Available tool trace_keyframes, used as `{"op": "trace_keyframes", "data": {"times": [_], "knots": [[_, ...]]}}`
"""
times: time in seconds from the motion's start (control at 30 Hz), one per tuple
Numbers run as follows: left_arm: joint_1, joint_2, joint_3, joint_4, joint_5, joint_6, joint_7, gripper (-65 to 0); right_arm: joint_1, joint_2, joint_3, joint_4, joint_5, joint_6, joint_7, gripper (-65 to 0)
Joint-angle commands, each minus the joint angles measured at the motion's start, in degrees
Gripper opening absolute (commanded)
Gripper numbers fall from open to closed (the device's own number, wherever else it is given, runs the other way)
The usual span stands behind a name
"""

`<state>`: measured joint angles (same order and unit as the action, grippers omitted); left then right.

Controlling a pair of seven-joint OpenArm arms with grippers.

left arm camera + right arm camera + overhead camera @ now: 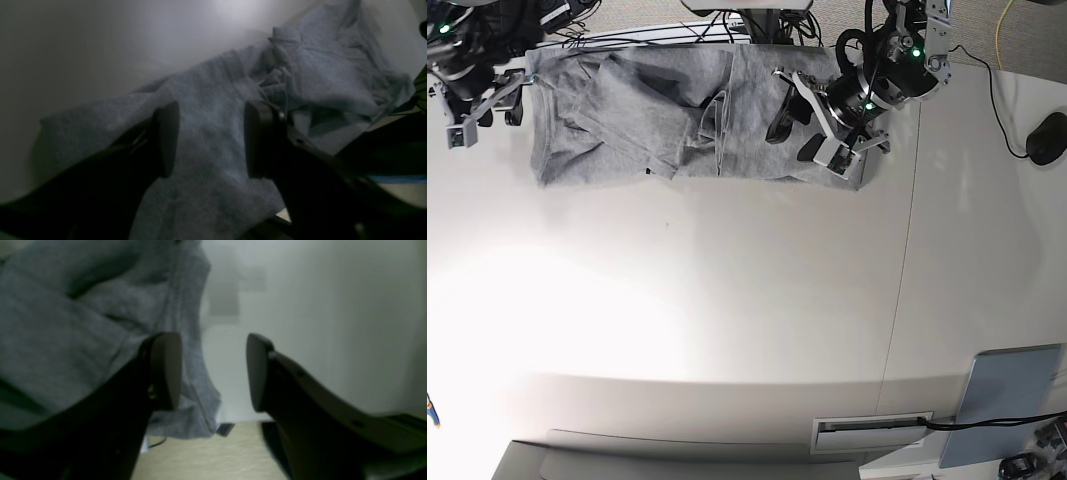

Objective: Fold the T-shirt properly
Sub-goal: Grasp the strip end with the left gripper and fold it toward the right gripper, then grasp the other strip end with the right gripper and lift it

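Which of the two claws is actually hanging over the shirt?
The left gripper, on the right in the base view, hangs open over the T-shirt. The right gripper is open too, but just past the shirt's edge, over the bare table.

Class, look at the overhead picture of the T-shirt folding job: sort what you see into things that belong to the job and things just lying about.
Belongs to the job:
- T-shirt, grey, rumpled, along the far table edge
- left tool, open over the shirt
- right tool, open at the shirt's other end

Just lying about:
- black mouse with its cable
- grey board at the near corner
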<state>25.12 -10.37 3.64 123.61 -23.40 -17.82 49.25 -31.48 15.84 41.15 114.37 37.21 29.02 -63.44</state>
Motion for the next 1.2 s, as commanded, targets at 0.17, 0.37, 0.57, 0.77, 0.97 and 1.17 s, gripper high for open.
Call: {"op": "trace_keyframes", "data": {"times": [0.17, 0.37, 0.57, 0.77, 0.97, 1.17], "knots": [[0.0, -0.1, 0.0, 0.9, -0.8, -0.2, -0.8, -34.5, 4.9, 3.8, 0.7, -11.4, 6.8, 5.1, -1.3, -29.8], [0.0, -0.1, 0.0, 0.9, -0.8, -0.2, -0.8, -34.5, 5.0, 4.2, -1.3, -17.1, 8.9, 6.8, -1.1, -28.9], [0.1, -0.1, 0.0, 0.9, -0.8, -0.2, -0.8, -34.5, 6.3, 4.0, -7.4, -18.5, 9.7, 5.4, -0.9, -28.9], [0.8, -0.1, 0.0, 0.9, -0.8, -0.2, -0.8, -34.5, 7.1, 4.0, -12.6, -18.5, 9.9, 0.9, -1.1, -28.9], [0.7, -0.1, 0.0, 0.9, -0.8, -0.2, -0.8, -34.5, 7.1, 1.4, -13.2, -18.5, 11.8, 0.7, -1.6, -28.9], [0.8, -0.1, 0.0, 0.9, -0.8, -0.2, -0.8, -34.5, 7.1, -0.3, -13.1, -18.5, 12.3, 0.7, -2.3, -29.3]]}}
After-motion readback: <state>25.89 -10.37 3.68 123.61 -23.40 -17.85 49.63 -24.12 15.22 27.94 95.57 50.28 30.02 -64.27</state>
